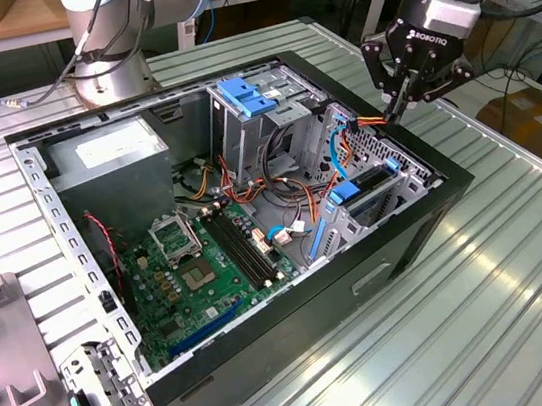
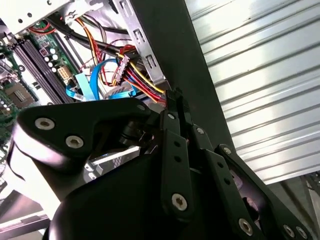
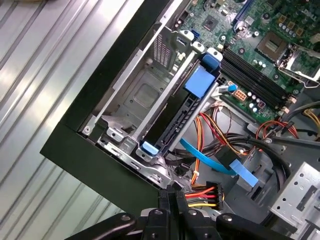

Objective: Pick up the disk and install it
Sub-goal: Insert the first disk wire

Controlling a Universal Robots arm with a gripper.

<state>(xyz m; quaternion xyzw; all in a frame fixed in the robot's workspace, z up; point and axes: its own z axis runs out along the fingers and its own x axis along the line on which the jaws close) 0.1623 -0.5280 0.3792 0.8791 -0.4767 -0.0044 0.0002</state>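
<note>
While the gripper (image 1: 401, 106) hangs at the computer case's (image 1: 424, 217) two-o'clock corner in the exterior view, its jaws are closed on the orange and yellow power cables (image 3: 202, 192). Seated edge-up in the drive bay (image 3: 137, 100) at four o'clock, the disk (image 3: 185, 112) shows blue rails.

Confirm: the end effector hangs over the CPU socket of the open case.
No. The end effector hangs at the open case's rim, by the wired power connector, away from the CPU socket, as the exterior view shows.
</note>
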